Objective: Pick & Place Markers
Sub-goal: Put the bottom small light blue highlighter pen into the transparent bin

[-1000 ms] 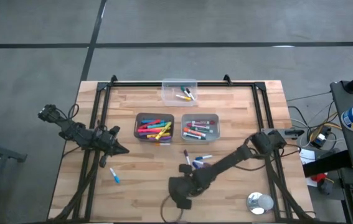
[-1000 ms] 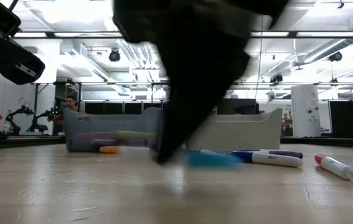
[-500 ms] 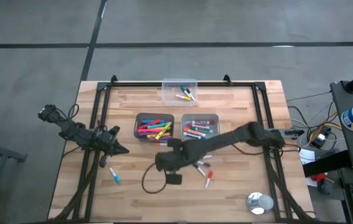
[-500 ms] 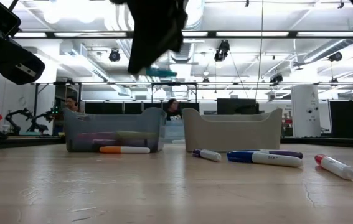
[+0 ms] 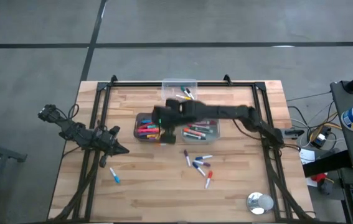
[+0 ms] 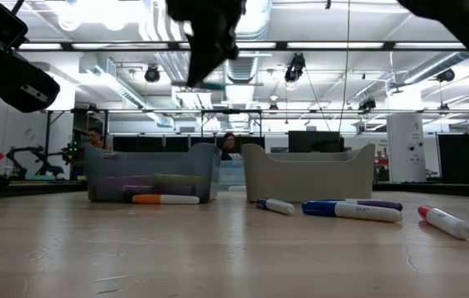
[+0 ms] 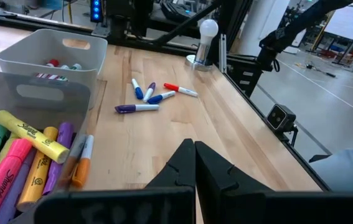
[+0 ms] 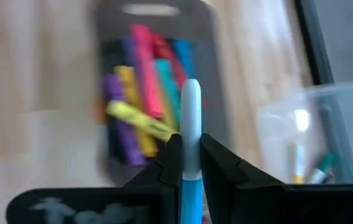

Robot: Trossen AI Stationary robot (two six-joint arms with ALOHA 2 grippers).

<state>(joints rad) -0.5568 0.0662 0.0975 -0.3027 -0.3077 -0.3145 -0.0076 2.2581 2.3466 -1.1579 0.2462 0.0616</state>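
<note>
My right gripper hangs above the dark grey bin, shut on a marker with a white and a blue part. That bin holds several bright markers. More markers lie in the light grey bin and in the clear tub. Several loose markers lie flat on the wood, and one blue marker lies near the left. My left gripper waits shut at the table's left, holding nothing. My right gripper pinches the marker between its two fingers, with the blue part back between them. The marker lies along the fingers and its white end sticks out past the tips. The fingers slant down, and the marker is clear of table and bins.
A light bulb on a round silver base stands at the near right corner. A black frame runs along the table's sides and far edge. Bare wood lies in front of the bins and at the near left. People and equipment show in the room beyond.
My right gripper has swung from the table's near middle up and toward the far edge, to above the dark grey bin. It has tipped less steeply down. The marker has come with it, lifted from table level clear into the air.
</note>
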